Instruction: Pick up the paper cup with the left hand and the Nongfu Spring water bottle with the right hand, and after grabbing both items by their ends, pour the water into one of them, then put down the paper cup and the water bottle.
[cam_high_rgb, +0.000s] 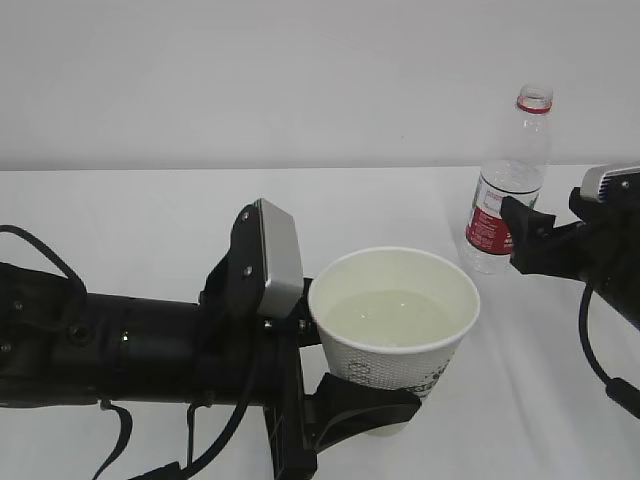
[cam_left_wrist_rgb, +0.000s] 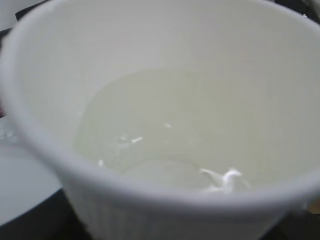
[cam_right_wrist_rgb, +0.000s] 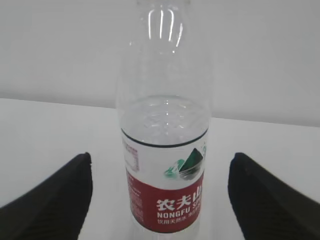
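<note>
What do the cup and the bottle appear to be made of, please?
Cup: probably paper, matte white, going by its rolled rim, opaque wall and printed marks. Bottle: likely thin clear plastic, glossy, since the wall is see-through and ribbed, with highlights and a red-and-white label.

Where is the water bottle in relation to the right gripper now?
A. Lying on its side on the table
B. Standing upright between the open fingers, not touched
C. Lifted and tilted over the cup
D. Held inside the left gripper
B: the water bottle stands upright on the table, with a clear gap to each finger of the right gripper.
</note>
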